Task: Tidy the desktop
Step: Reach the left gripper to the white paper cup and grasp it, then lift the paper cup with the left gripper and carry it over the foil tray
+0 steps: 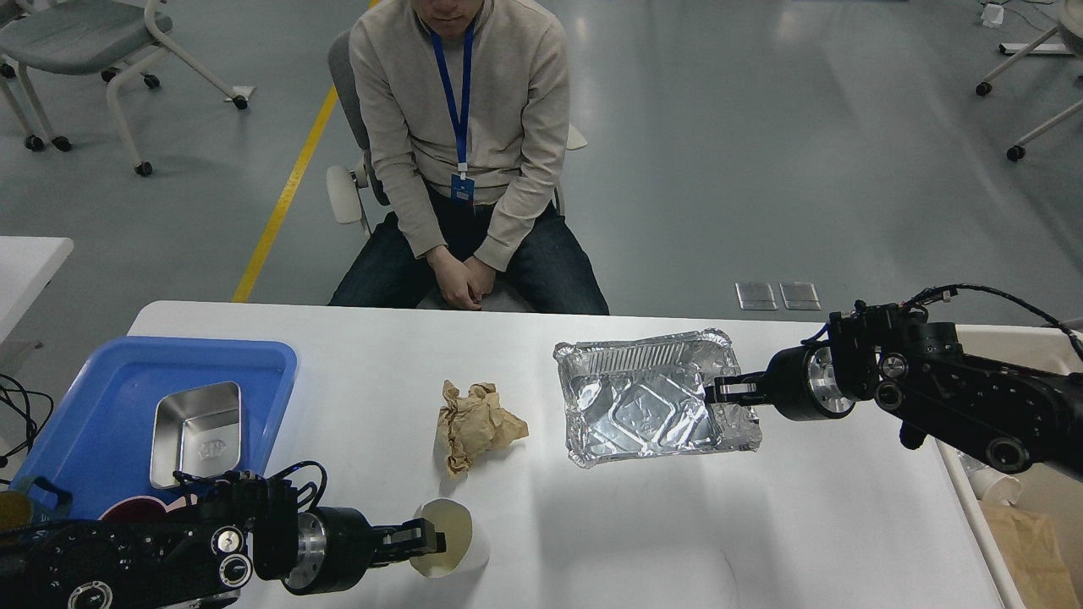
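Two grippers are at work over the desktop (643, 541), which fills the lower middle of our head view, w/ a seated person (464, 152) just beyond its far edge. Our left gripper (427, 541) comes in from the bottom left and its fingers are clamped on the rim of a paper cup (453, 537) tilted near the front edge, mouth facing up and left toward the gripper. Our right gripper (726, 389) reaches in from the right and is closed on the right rim of a foil tray (651, 397), which is held up right of center above the white top (its rim is crumpled where we grip it). Betw. cup and foil tray lies a crumpled brown paper (475, 423), touching neither. At the left end of the desktop sits a blue tray (110, 381) holding a small metal box (196, 431), open side up; other items at the tray's near edge are hidden behind our left arm, so we can't tell what they are. Off the right edge, a beige bin (1024, 541) holds a white cup and some brown paper.
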Robot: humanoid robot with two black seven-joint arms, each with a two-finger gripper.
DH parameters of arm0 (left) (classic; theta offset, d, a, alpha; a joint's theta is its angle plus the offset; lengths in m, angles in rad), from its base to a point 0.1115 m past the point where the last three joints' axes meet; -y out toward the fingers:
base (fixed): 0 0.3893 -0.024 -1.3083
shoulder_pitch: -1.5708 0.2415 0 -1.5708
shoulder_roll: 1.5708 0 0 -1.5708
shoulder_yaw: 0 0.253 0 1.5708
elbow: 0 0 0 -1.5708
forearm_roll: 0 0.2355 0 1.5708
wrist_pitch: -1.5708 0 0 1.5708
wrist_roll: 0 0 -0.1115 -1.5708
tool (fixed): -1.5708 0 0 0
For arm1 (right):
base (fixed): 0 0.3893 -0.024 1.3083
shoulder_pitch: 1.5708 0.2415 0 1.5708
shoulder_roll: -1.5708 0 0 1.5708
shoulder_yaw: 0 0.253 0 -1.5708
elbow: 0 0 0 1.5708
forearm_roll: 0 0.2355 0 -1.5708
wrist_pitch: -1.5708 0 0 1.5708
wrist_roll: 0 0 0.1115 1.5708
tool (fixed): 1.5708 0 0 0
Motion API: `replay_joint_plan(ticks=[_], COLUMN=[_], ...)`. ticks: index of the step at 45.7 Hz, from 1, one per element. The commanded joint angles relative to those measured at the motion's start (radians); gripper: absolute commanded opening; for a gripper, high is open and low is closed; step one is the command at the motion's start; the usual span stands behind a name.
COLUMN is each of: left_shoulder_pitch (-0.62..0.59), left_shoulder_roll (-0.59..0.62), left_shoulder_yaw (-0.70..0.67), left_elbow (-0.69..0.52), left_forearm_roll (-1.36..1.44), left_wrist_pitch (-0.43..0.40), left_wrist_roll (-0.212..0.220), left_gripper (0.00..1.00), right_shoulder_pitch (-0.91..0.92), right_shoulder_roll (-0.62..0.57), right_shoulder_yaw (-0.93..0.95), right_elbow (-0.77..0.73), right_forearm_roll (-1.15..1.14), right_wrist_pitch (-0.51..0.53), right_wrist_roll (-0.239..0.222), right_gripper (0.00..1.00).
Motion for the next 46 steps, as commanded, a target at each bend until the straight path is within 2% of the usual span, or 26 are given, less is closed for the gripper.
replay_joint_plan(ticks=[1, 9, 13, 25, 40, 46], left_shoulder_pitch=[-0.011, -0.031, -0.039, -0.086, -0.183, -0.243], left_shoulder_roll=[0.001, 0.007, 0.009, 0.057, 0.259, 0.342], left_shoulder_yaw=[0.028, 0.036, 0.039, 0.039, 0.034, 0.033], left_elbow=[0.003, -0.001, -0.004, -0.044, -0.168, -0.236], left_forearm_roll=[0.003, 0.003, 0.0, -0.011, -0.015, -0.017], left_wrist_pitch=[0.024, 0.034, 0.067, 0.067, 0.055, 0.032], left_wrist_roll=[-0.011, -0.002, 0.001, -0.002, -0.017, -0.037], left_gripper=[0.0, 0.0, 0.0, 0.0, 0.0, 0.0], right_shoulder_pitch=[0.0, 0.0, -0.002, -0.002, 0.008, 0.008], right_shoulder_roll=[-0.001, -0.001, -0.001, -0.002, 0.018, 0.018], right_shoulder_yaw=[0.0, 0.0, 0.0, 0.0, -0.031, -0.031], right_elbow=[0.0, 0.0, 0.0, -0.003, -0.015, -0.014], right_forearm_roll=[0.0, 0.0, 0.0, -0.002, 0.001, 0.001], right_wrist_pitch=[-0.001, -0.001, -0.001, -0.001, -0.001, -0.001], right_wrist_roll=[-0.001, -0.001, -0.001, 0.0, -0.001, 0.0], right_gripper=[0.0, 0.0, 0.0, 0.0, 0.0, 0.0])
